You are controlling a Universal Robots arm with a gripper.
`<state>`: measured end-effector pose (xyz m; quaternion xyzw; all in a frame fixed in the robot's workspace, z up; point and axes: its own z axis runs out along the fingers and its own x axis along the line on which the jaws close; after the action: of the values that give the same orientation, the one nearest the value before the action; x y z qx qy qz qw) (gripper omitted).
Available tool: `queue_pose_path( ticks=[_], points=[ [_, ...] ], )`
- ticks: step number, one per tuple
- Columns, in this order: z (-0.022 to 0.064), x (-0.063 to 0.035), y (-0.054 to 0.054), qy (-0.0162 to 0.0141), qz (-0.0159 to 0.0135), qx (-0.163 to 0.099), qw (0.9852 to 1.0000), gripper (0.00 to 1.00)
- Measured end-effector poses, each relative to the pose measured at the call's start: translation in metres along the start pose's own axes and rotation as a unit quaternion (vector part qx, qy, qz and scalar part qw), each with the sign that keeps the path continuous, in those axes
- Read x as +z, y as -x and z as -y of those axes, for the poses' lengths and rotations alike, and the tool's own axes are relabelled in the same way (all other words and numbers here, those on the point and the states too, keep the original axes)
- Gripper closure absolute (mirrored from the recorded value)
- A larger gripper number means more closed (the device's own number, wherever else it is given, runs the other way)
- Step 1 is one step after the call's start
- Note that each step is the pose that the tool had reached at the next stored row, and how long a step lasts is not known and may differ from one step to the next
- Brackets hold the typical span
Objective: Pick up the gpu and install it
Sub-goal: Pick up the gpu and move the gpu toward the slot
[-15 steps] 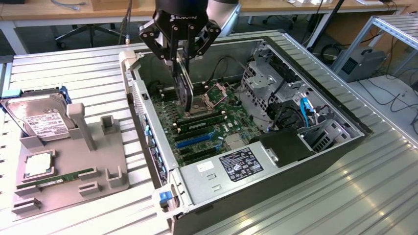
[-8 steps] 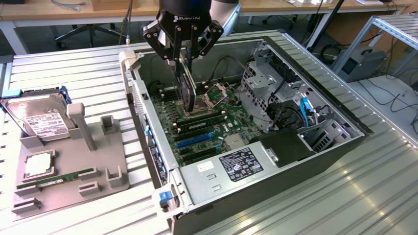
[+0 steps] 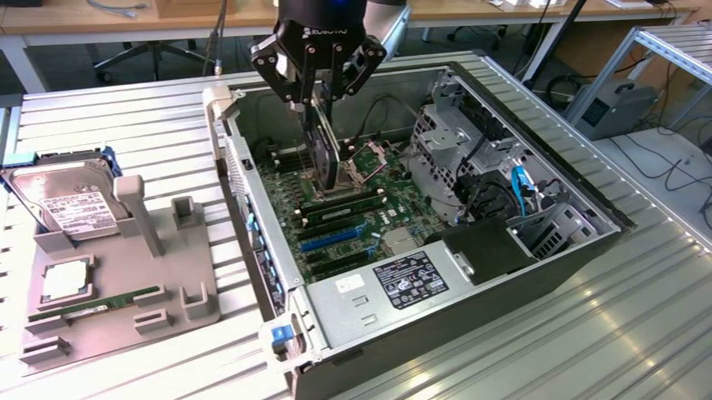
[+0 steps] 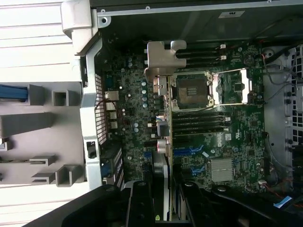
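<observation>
The gpu [image 3: 325, 150], a thin dark card, hangs on edge inside the open computer case [image 3: 556, 179], and my gripper [image 3: 315, 98] is shut on its upper edge. Its lower end sits well over the motherboard [image 3: 373, 212], near the CPU socket and above the blue slots [image 3: 328, 242]. In the wrist view the gpu [image 4: 166, 127] runs edge-on away from my gripper [image 4: 165, 198]. Its pale metal bracket [image 4: 161, 59] points toward the case's far wall. The card does not touch the board.
A drive cage [image 3: 445, 142] and cables crowd the case on the exterior view's right, and the power supply [image 3: 412, 279] sits at the near end. Outside the case, a grey fixture [image 3: 122, 292] holds a hard drive [image 3: 67, 208], a processor [image 3: 67, 279] and a green memory stick [image 3: 95, 307].
</observation>
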<state>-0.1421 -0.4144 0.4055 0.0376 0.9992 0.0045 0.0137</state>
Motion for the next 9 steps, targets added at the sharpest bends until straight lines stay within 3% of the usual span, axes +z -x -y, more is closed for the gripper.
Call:
queue_pose_path(
  ticks=[9],
  points=[
    [-0.0007,0.0015,0.0098,0.0000,0.0000,0.000,1.0000,0.73]
  ],
)
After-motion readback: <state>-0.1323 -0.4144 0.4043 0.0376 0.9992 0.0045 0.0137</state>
